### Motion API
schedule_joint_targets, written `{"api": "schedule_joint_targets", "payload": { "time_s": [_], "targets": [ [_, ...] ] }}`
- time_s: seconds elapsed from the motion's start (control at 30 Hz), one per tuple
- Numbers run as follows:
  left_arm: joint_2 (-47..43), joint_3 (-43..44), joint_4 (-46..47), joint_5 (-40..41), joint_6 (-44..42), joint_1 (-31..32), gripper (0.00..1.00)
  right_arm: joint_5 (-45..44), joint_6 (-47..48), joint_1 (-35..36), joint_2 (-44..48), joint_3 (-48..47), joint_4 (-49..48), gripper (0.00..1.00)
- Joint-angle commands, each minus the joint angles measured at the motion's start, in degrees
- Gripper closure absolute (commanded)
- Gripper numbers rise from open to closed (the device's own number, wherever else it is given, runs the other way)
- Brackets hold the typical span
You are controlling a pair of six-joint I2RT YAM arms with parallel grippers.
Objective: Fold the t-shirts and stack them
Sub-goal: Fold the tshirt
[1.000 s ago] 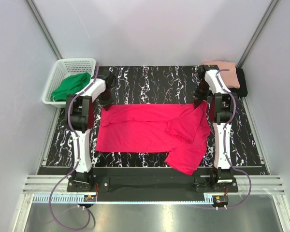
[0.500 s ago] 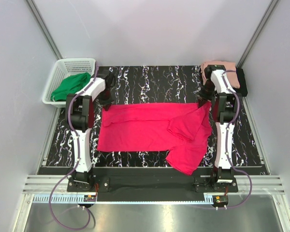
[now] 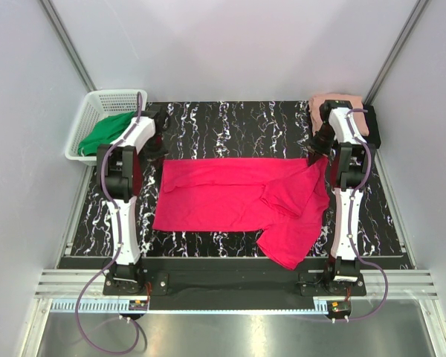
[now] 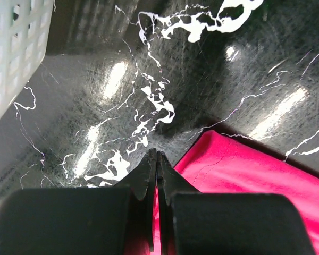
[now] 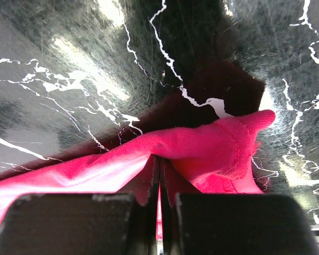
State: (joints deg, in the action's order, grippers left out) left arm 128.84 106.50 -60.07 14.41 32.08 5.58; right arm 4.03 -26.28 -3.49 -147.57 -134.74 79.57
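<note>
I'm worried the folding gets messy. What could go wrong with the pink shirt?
The left gripper is shut right at the edge of the bright crimson-pink cloth t-shirt, so that corner might slip free. The right gripper pinches a bunched corner, so the fold may come out crooked. One near corner hangs over the edge of the black marbled table and could drag.

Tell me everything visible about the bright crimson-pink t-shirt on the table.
The bright crimson-pink cloth t-shirt is plain, one colour. It lies spread sideways on the black marble-patterned table, mostly flat, with its right part folded over and a flap reaching toward the near edge. The right gripper is shut on its far right corner, bunching the cloth. The left gripper is shut at its far left corner; a grip there is unclear.
</note>
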Motion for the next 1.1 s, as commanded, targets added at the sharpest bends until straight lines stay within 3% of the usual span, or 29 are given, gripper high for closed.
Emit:
{"api": "schedule_joint_targets", "payload": {
  "time_s": [0.0,0.13,0.17,0.27,0.47,0.57,0.83,1.07],
  "targets": [
    [-0.2,2.3,-0.3,1.4,0.2,0.1,1.00,-0.2,1.2,-0.4,-2.4,-1.0,2.6,1.00],
    [-1.9,2.1,0.0,1.5,0.2,0.0,1.00,2.3,2.6,-0.3,-0.5,-2.8,1.2,0.99],
    [-2.4,2.3,0.1,0.9,-0.3,0.1,1.00,3.5,3.1,-0.3,0.3,-3.6,0.9,0.94],
    [-4.4,2.3,0.7,0.1,-0.6,0.2,1.00,7.1,3.4,-0.3,2.6,-5.5,-0.6,0.92],
    [-8.9,1.2,1.6,-3.1,-1.3,0.2,0.84,14.3,2.8,-0.3,9.0,-6.5,-4.8,0.82],
    [-11.2,-0.5,1.7,-3.8,-1.7,0.6,0.82,15.3,2.9,-0.3,10.8,-6.7,-4.6,0.82],
    [-20.4,-9.7,3.6,-6.2,-2.7,4.3,0.81,9.8,2.7,-0.3,20.6,6.5,-5.6,0.82],
    [-23.4,-13.9,6.1,-12.0,-2.4,6.5,0.79,8.4,1.1,-0.3,15.2,4.4,-7.4,0.84]
  ]
}}
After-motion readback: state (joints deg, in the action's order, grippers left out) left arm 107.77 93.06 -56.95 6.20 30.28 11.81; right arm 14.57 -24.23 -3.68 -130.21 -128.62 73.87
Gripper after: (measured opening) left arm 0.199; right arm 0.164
